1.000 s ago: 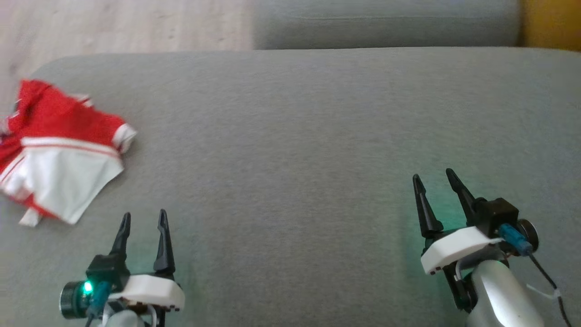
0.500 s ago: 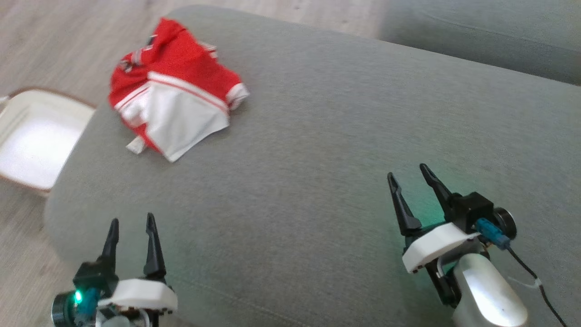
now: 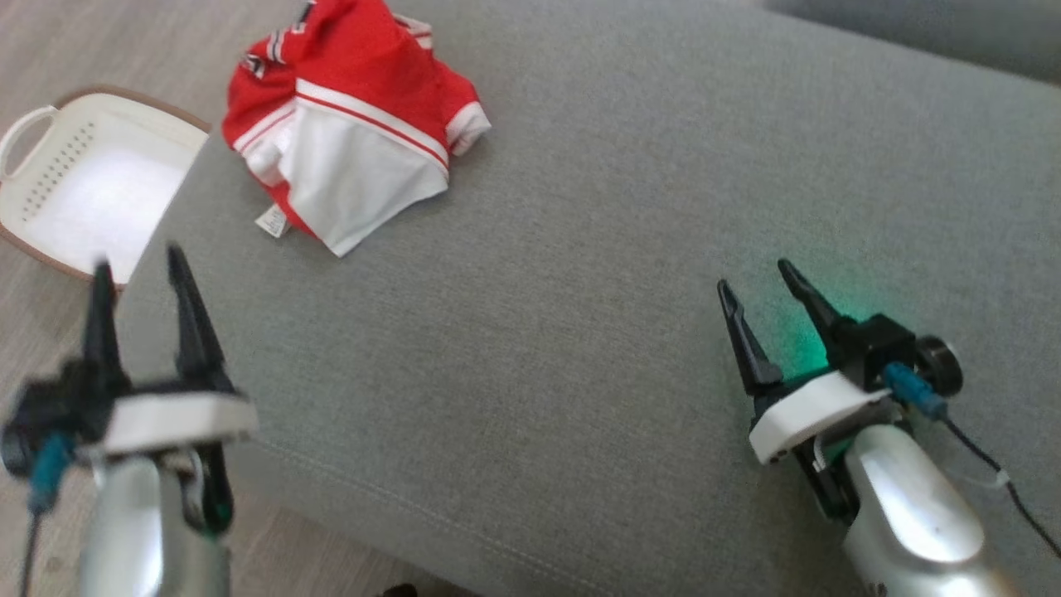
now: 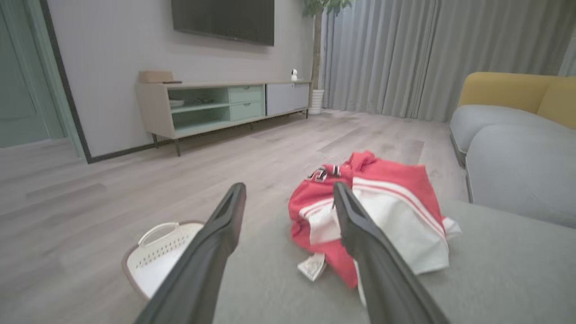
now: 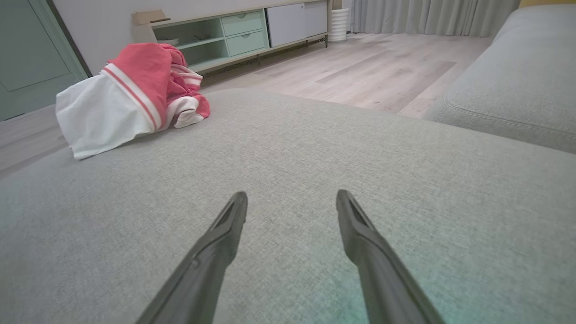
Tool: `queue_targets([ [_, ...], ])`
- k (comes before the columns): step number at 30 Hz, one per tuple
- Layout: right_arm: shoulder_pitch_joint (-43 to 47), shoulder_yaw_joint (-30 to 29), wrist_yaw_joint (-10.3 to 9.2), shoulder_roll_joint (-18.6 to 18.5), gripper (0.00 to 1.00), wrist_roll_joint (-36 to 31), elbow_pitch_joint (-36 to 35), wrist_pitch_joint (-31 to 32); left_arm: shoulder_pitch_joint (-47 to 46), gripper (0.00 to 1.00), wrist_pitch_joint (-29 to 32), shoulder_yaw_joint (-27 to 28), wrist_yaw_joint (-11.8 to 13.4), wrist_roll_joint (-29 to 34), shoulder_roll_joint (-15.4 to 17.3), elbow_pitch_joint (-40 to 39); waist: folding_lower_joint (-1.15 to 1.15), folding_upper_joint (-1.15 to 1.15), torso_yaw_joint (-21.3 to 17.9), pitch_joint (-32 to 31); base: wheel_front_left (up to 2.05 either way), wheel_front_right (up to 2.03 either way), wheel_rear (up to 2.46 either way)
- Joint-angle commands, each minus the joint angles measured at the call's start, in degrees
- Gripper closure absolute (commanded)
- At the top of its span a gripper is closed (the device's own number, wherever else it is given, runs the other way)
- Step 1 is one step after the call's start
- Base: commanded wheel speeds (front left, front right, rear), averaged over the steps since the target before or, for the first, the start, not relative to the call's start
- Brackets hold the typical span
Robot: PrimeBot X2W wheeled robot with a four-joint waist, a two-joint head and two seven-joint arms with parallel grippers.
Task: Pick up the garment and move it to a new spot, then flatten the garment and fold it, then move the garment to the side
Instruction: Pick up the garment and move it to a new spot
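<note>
Presently listed, largest first.

1. sofa seat (image 3: 580,290): grey fabric, taking up most of the head view. Within the last second that view has swung toward the seat's left end, so its rounded corner and the wooden floor (image 3: 108,41) have come into frame. This is the camera turning, not the furniture moving.

2. garment (image 3: 356,124): a red and white jersey, crumpled in a heap at the upper left of the head view, lying on the seat near its left edge. Nothing holds or touches it. A second ago it sat at the far left margin; the turn now sets it further inward. Judgement: the pick-up is only at the approach, and moving, flattening and folding are all still to do.

3. basket (image 3: 83,182): white and perforated, on the floor at the left edge of the frame, just beside the seat's corner.

4. left tool (image 3: 138,259): lower left, blurred, and larger and higher in frame than before, with its pale forearm (image 3: 141,531) now showing, so the arm has lifted. The fingers (image 4: 216,243) are spread wide and carry nothing. The left wrist view shows the garment ahead of them, still apart.

5. right tool (image 3: 754,276): lower right, spread wide and holding nothing, over bare seat and well apart from the garment.

6. care label (image 3: 272,220): a small white tag at the garment's lower left edge.
</note>
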Motion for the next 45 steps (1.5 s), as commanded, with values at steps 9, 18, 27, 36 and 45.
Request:
queue_targets([
  [9, -5.33, 4.30, -0.04, -2.14, 0.00, 0.22, -5.40, -0.62, -18.68, 0.00, -0.54, -1.06, -1.45, -3.89, 9.55, 6.34, -0.01, 0.00, -6.27, 8.03, 0.00, 0.00, 0.00],
  [18, -8.90, 6.53, -0.04, -3.70, 0.00, 0.49, -9.24, -0.62, -30.66, 0.00, 2.14, -11.90, -1.48, -15.36, 19.24, 22.87, -0.01, 0.00, -12.84, 13.22, 0.00, 0.00, 0.00],
  [27, -8.83, 6.09, -0.04, -4.23, 0.00, 0.91, -10.34, -0.62, -34.49, 0.00, 4.43, -14.39, -1.49, -23.50, 23.17, 35.30, -0.01, 0.00, -17.16, 15.84, 0.00, 0.00, 0.00],
  [36, -7.96, 5.24, -0.04, -3.76, 0.00, 1.16, -10.00, -0.62, -35.76, 1.00, 2.80, -19.39, -1.49, -26.04, 22.99, 37.60, -0.01, 0.00, -17.43, 14.66, 0.00, 0.00, 0.00],
  [45, -4.57, 4.29, -0.04, 0.16, 0.00, 2.36, -8.76, -0.62, -41.82, 1.00, -0.50, -26.83, -1.49, -17.87, 28.56, 23.73, -0.01, 0.00, -20.38, 6.42, 0.00, 0.00, 0.00],
])
